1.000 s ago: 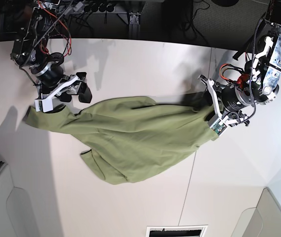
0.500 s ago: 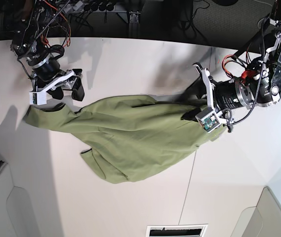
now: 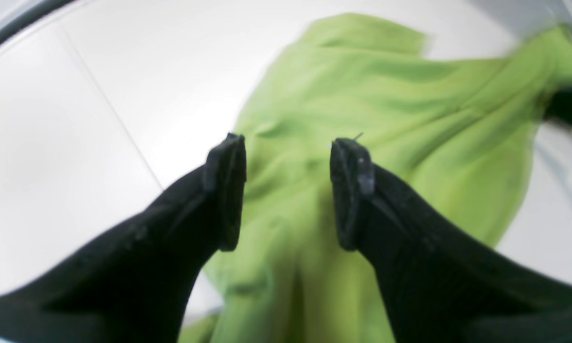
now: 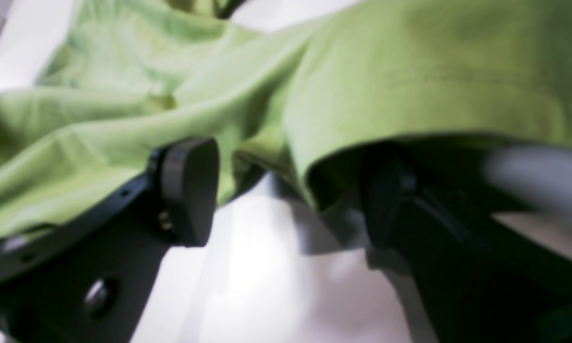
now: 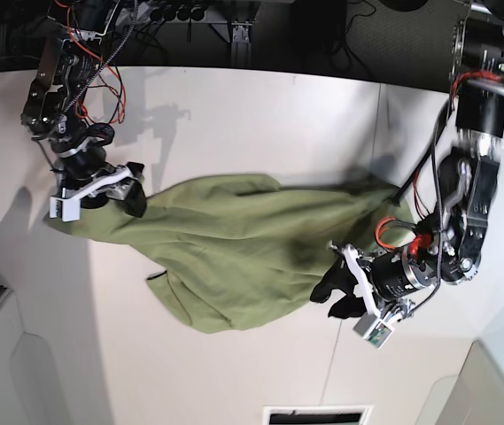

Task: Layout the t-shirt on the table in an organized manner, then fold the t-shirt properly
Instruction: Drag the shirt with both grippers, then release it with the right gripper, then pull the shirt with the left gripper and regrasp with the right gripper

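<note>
left wrist: left pincer (image 3: 288, 190) part open, empty, over t-shirt (image 3: 362, 105).
right wrist: right pincer (image 4: 286, 190) wide, shirt edge draped at it, not gripped.
base: shirt bunched mid counter (image 5: 234, 115), not at any edge.
step: layout. next: grab corners, spread flat.

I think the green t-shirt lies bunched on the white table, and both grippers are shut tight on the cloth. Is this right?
Not quite. The t-shirt does lie bunched on the table, but neither gripper is shut. The left wrist view shows the left gripper with its jaws standing apart above the cloth, and the right wrist view shows the right gripper wide open at the shirt's edge.
</note>
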Motion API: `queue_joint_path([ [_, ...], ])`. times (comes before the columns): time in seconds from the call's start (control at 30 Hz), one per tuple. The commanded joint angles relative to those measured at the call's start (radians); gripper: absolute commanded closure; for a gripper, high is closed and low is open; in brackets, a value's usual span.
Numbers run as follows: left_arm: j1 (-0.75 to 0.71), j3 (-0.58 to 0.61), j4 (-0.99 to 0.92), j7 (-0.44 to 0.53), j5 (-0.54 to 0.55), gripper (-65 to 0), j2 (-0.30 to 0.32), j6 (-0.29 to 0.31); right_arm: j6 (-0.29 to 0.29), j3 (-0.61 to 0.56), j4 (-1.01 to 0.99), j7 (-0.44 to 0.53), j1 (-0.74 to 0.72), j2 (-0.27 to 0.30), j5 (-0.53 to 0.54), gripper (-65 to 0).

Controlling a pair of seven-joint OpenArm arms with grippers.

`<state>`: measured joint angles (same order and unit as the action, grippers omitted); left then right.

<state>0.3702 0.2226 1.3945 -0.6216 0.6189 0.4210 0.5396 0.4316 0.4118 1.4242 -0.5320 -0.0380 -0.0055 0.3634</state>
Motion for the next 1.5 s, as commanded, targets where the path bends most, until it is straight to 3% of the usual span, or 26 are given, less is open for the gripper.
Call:
queue_joint_path([
  [0.0,0.07,-0.006,-0.056,0.032,0.009,-31.6,-0.01,0.0,0.007,-0.013,-0.012,-0.026,-0.014,0.002,-0.004,-44.9],
  [0.17,0.199,-0.005,-0.345,0.065,-0.034,-30.9,-0.078,0.012,0.01,-0.097,-0.038,-0.025,-0.02,0.002,-0.005,-44.9],
  [0.23,0.203,-0.005,-0.381,0.066,-0.039,-24.5,-0.095,0.056,0.01,-0.125,-0.038,-0.025,-0.02,0.002,-0.007,-44.9],
  [0.3,0.188,0.0,-0.388,0.079,-0.068,-13.0,-0.108,0.1,0.01,-0.143,-0.038,-0.02,-0.021,0.002,-0.008,-43.7],
  [0.37,0.168,0.016,-0.388,0.112,-0.105,-4.3,-0.111,0.102,0.01,-0.149,-0.038,-0.013,-0.023,-0.001,-0.008,-37.8],
  [0.43,0.148,0.04,-0.389,0.151,-0.168,-1.2,-0.107,0.1,0.01,-0.15,-0.038,0.003,-0.022,-0.012,-0.008,-28.4],
  [0.6,0.135,0.111,-0.447,0.169,-0.259,-1.2,-0.104,0.034,0.018,-0.15,-0.038,0.008,-0.034,-0.032,-0.012,0.0],
  [0.8,0.134,0.153,-0.467,0.1,-0.283,-1.3,-0.074,0.021,0.064,-0.146,-0.007,-0.002,-0.04,-0.028,-0.034,0.0],
  [0.93,0.134,0.153,-0.467,0.027,-0.253,-1.3,-0.019,0.022,0.065,-0.127,0.071,-0.07,-0.002,-0.027,-0.034,0.0],
  [1.1,0.137,0.153,-0.467,0.023,-0.188,-1.4,0.065,0.019,0.066,-0.066,0.161,-0.094,0.07,-0.014,-0.029,0.0],
  [1.2,0.143,0.153,-0.467,0.027,-0.189,-1.7,0.098,-0.059,0.069,-0.008,0.209,-0.099,0.115,0.003,0.004,0.0],
  [1.27,0.143,0.153,-0.467,0.024,-0.188,-5.5,0.117,-0.077,0.083,0.034,0.245,-0.102,0.149,0.015,0.043,0.0],
  [1.37,0.142,0.153,-0.467,-0.026,-0.125,-17.3,0.13,-0.068,0.119,0.084,0.289,-0.101,0.197,0.028,0.136,0.0],
  [1.47,0.142,0.153,-0.466,-0.091,0.009,-23.0,0.128,0.041,0.126,0.092,0.306,-0.109,0.213,0.026,0.19,0.0],
])
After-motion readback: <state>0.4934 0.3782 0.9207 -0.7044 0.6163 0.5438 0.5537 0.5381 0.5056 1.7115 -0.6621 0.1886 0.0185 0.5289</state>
